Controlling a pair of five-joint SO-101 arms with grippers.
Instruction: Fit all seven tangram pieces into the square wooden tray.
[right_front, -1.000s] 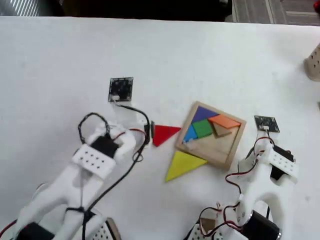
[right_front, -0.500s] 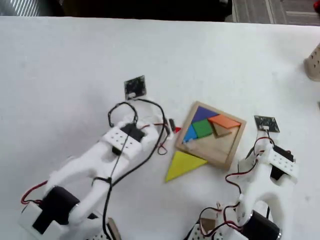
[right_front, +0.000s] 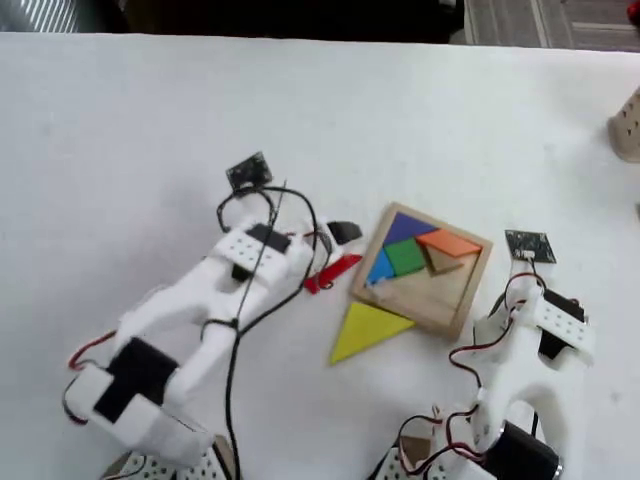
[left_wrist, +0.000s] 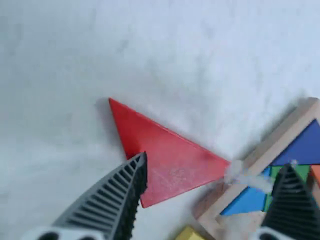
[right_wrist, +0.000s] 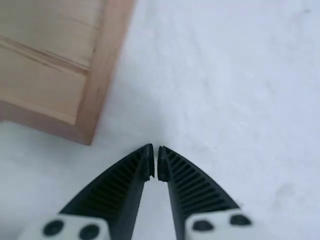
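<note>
While five pieces are seated in the square wooden tray (right_front: 472, 292), two are left outside it on the white surface (right_front: 140, 120).

Seated: dark blue triangle (right_front: 405, 227), orange piece (right_front: 448, 242), green piece (right_front: 405, 257), light blue piece (right_front: 380, 268), brown triangle (right_front: 440, 262). The remaining tray floor is seen as bare wood.

The red triangle (left_wrist: 165, 155) is found just beside the tray edge on the left arm's side. One corner is seen right at the rim; contact cannot be confirmed. The yellow triangle (right_front: 368, 328) is laid along the tray's near edge, touching or just beside it, which cannot be told.

The left tool (left_wrist: 215, 165) is held low over the red triangle with fingers wide apart. One finger is seen over the triangle's edge, the other over the tray corner, and nothing is clamped.

The right tool (right_wrist: 155, 165) is held over bare surface near another tray corner on the opposite side, fingers together, nothing between them.
</note>
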